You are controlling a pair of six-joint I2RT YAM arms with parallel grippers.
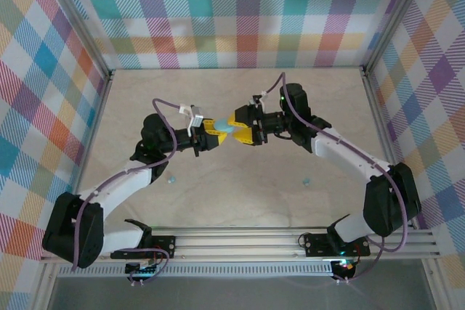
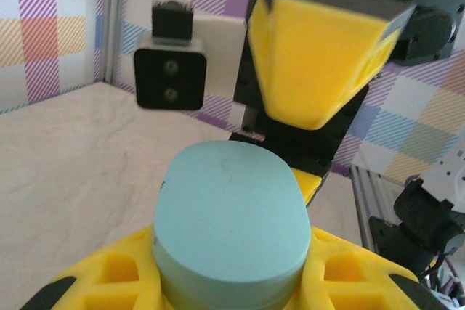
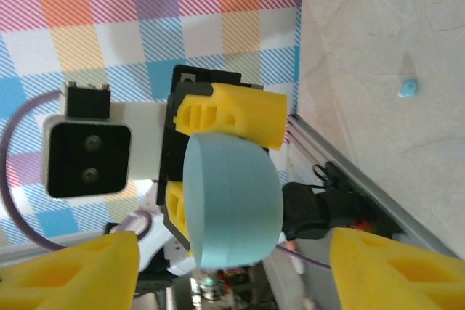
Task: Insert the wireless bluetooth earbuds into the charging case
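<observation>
A light-blue oval charging case [image 1: 224, 127] hangs in mid-air over the middle of the table. My left gripper [image 1: 213, 134] is shut on it, its yellow fingers clamping the case's [image 2: 229, 215] lower sides. From the opposite side my right gripper [image 1: 242, 131] faces the case, open, and its yellow fingers [image 3: 73, 274] stand well apart on either side of the case [image 3: 232, 201] without touching it. Two tiny pale blue earbuds lie on the table: one [image 1: 171, 178] near the left arm, the other [image 1: 306, 179] near the right arm. The right wrist view also catches an earbud [image 3: 407, 88] on the tabletop.
The beige tabletop [image 1: 232, 201] is bounded by plaid walls and aluminium rails [image 1: 240, 239] along the near edge. Both arms arch inward from their bases at the bottom corners.
</observation>
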